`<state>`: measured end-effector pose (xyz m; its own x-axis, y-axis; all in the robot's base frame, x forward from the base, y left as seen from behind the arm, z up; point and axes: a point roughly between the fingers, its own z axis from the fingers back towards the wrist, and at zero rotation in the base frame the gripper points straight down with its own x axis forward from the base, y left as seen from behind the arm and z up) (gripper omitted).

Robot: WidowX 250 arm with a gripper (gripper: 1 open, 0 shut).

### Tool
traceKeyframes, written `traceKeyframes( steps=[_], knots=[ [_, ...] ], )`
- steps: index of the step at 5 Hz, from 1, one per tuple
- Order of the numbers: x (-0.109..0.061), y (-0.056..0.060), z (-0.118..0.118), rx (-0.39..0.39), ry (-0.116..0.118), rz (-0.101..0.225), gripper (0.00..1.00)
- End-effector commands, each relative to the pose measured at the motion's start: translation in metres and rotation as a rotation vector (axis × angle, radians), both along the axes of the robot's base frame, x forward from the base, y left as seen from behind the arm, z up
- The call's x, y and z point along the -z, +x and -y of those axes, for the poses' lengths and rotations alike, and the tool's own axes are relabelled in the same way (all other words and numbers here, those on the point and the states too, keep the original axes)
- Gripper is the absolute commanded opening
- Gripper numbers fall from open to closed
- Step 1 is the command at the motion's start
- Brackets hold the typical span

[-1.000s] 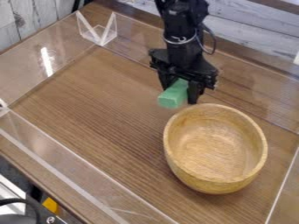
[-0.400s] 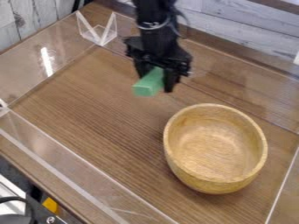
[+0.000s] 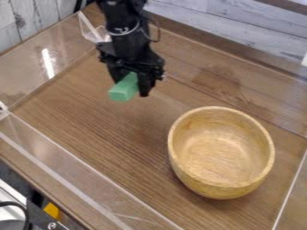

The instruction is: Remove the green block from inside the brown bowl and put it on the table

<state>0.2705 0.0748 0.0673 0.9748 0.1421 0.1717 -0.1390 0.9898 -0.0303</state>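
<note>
Shifted left and slightly up-frame since the earlier frames: gripper [image 3: 129, 83] and green block [image 3: 124, 89], formerly just beside the bowl's far rim, now well apart from it. Nearest the camera, clear acrylic wall [image 3: 72, 175] running along the front edge of the table [image 3: 90, 126], with some dark hardware glimpsed below the bottom left corner. Next, at right of centre, brown bowl [image 3: 221, 151] sitting upright on the wood-grain top, interior bare, grain visible on the thick rim. Farther back and to the left, black gripper pointing straight down, jaws clenched on the green block, which hangs tilted from the fingertips above the tabletop, clear of the surface, its lower end poking out below and left of the fingers. Beyond that, arm rising out of the top of the frame. At the rear left, clear acrylic corner piece [image 3: 96, 31]; pale planked surface behind.
</note>
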Motion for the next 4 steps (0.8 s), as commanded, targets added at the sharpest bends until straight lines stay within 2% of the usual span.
traceKeyframes(
  steps=[1,3,4],
  knots=[
    [0.001,-0.005,-0.016,-0.036,0.037,0.046,0.00],
    [-0.008,-0.016,-0.034,0.059,0.065,0.028,0.00],
    [0.009,-0.019,-0.038,0.049,0.072,0.015,0.00]
  ],
)
